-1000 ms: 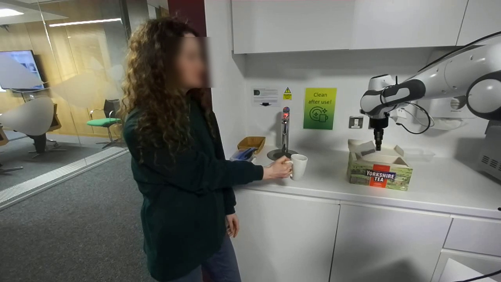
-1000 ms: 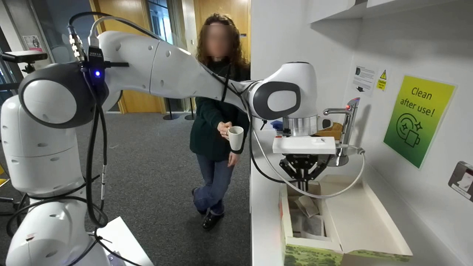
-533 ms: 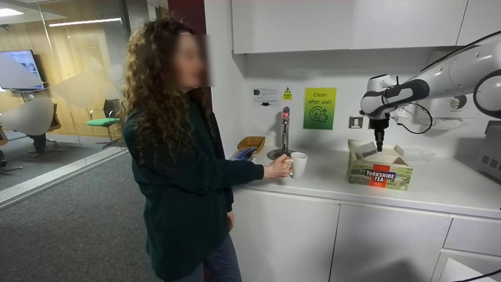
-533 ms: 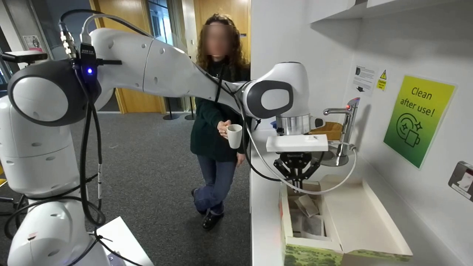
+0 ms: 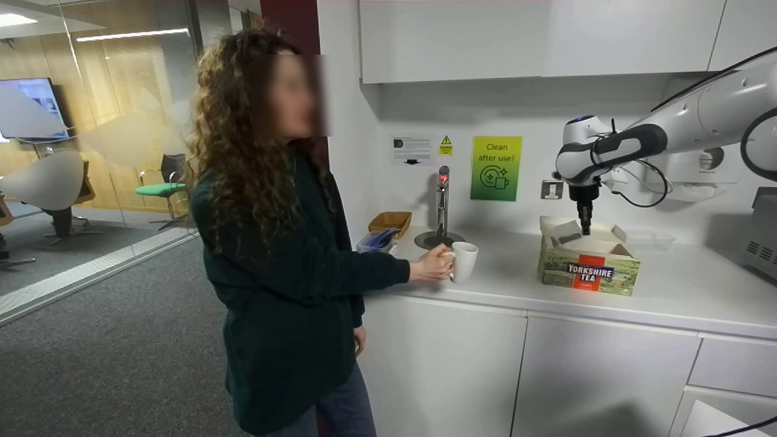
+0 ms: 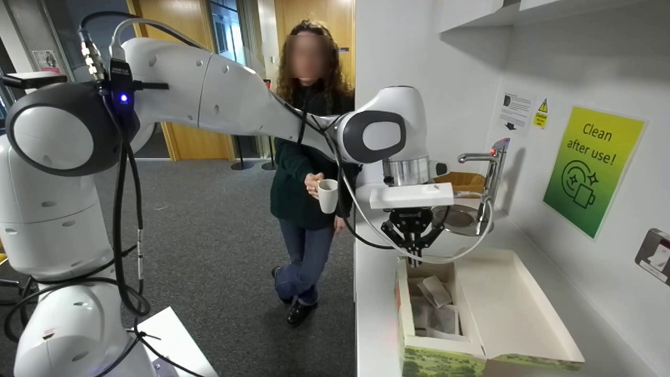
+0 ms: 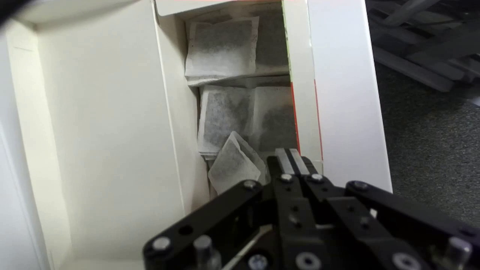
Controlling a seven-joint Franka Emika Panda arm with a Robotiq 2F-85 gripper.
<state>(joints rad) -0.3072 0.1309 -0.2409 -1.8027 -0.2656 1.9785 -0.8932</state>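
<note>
My gripper (image 7: 288,150) is shut, its pads nearly meeting with nothing seen between them. It points down over the open Yorkshire Tea box (image 5: 555,267), near the end by the tap. In the wrist view a loose tea bag (image 7: 233,168) lies tilted just left of the fingertips, apart or touching I cannot tell. Beyond it are stacked tea bags (image 7: 225,114) and a further tea bag pile (image 7: 221,47). In an exterior view the fingers (image 6: 413,259) hang at the box's far edge, with a tea bag (image 6: 436,291) lying inside. A person holds a white mug (image 5: 465,263).
The person (image 6: 309,131) stands beside the counter (image 5: 498,285), arm stretched out with the mug. A tap (image 5: 442,206) and a brown basket (image 5: 391,223) stand at the back. The box lid (image 6: 518,309) lies folded back towards the wall. Cupboards (image 5: 516,39) hang above.
The arm and gripper have shifted left and slightly away in an exterior view, towards the box's far end. The mug has shifted slightly in the person's hand. The gripper stays shut.
</note>
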